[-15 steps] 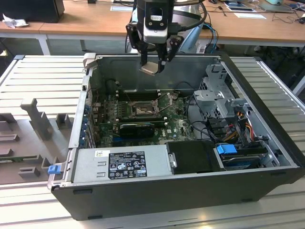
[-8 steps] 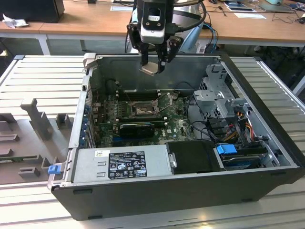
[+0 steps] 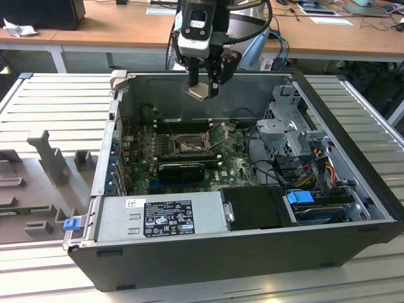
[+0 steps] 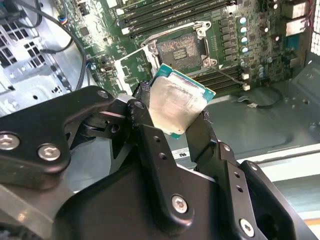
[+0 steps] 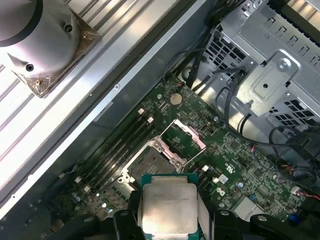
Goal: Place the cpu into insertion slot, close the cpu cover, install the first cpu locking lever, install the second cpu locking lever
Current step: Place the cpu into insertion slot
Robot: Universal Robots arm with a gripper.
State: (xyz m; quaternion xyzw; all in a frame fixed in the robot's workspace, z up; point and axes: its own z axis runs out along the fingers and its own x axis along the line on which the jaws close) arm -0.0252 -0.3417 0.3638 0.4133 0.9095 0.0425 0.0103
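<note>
My gripper [image 3: 203, 91] hangs above the open computer case, shut on the cpu [image 3: 197, 93] and gripping it by two opposite edges. The chip's pale silver top with a green rim shows between the black fingers in both wrist views [image 4: 177, 105] [image 5: 167, 207]. It is held tilted, well above the board. Below lies the insertion slot [image 3: 189, 146] [image 4: 181, 49] [image 5: 149, 161], a dark square socket with a metal rim and nothing in it. The cpu cover [image 5: 186, 136] [image 4: 131, 67] stands swung open at one side of the slot. A thin lever rod [image 4: 226, 75] lies beside the socket.
Long black memory slots [image 4: 170, 15] run beside the socket. A grey power supply [image 3: 161, 218] fills the case's near side, and a drive cage [image 3: 290, 126] with cables is at the exterior view's right. A silver cylinder [image 5: 40, 40] rests on the slatted table outside the case wall.
</note>
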